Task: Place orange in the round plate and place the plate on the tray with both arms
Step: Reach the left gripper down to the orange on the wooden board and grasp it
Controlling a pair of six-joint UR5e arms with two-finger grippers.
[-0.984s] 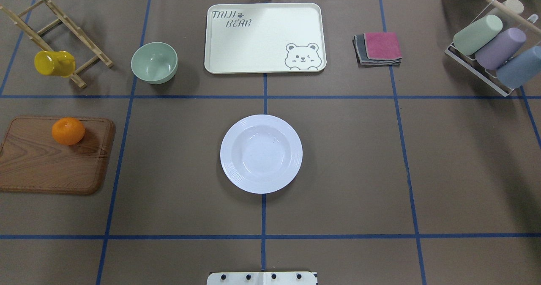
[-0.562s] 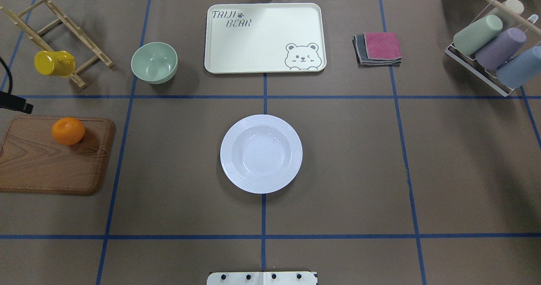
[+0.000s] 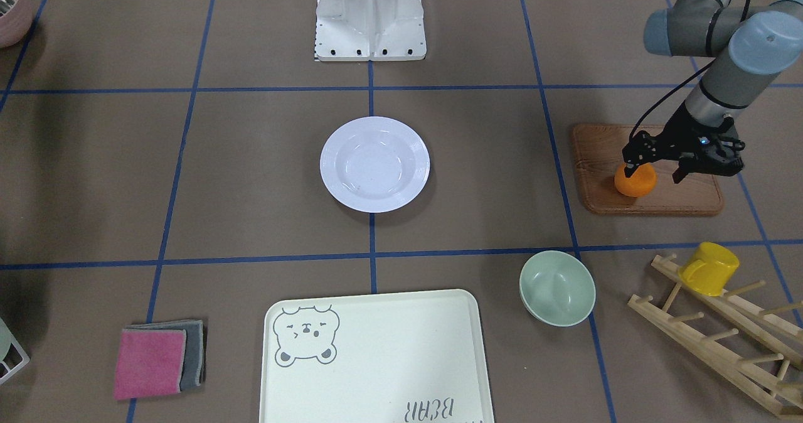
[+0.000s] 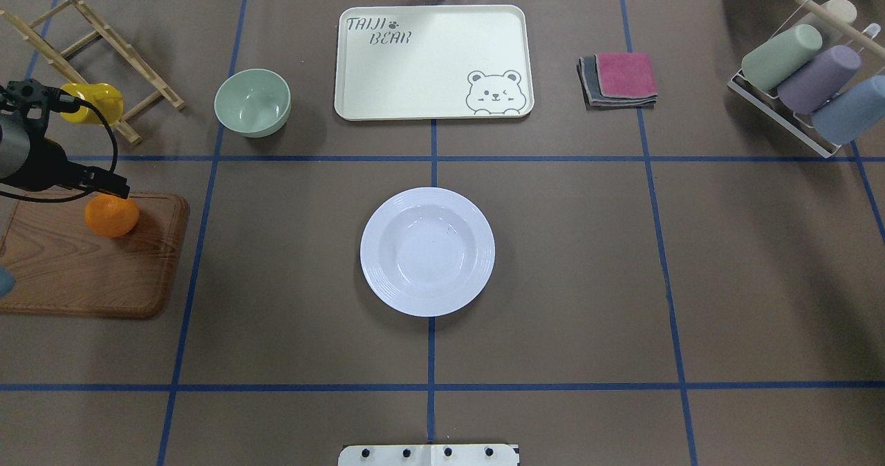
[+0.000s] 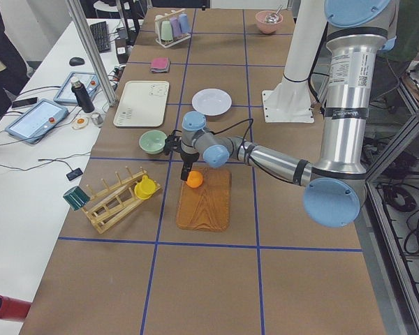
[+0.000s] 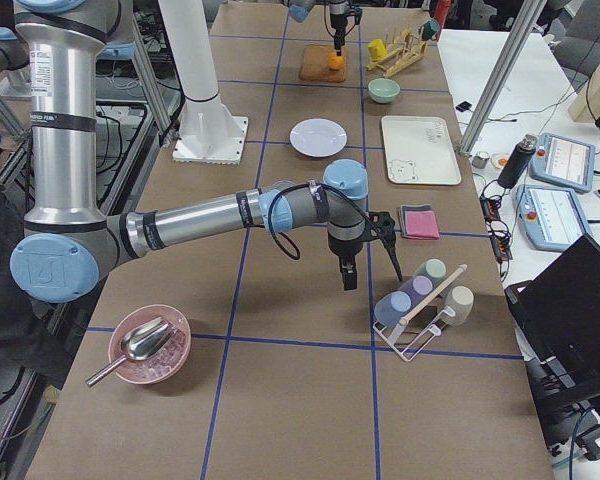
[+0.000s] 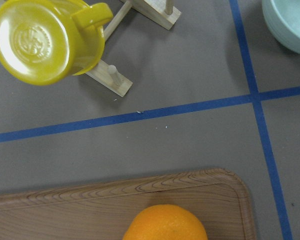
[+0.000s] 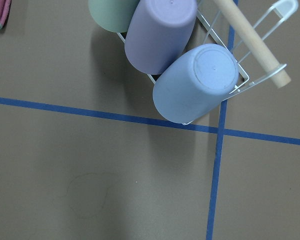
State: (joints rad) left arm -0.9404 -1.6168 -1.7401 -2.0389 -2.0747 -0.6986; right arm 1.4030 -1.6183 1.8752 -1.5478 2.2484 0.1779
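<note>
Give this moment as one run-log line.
left gripper: open, above bright-orange round fruit on brown wooden board | round white plate: empty | right gripper: unclear

The table (image 4: 553, 279) holds tray (image 4: 429, 58), round plate (image 4: 371, 252), green bowl (image 4: 252, 103), wooden board (image 4: 76, 272), cloths (image 4: 619, 79), peg rack (image 4: 160, 84) and cup rack (image 4: 830, 13).

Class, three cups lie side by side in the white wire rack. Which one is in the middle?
The purple cup. The green cup lies on one side of it and the blue cup on the other.
</note>
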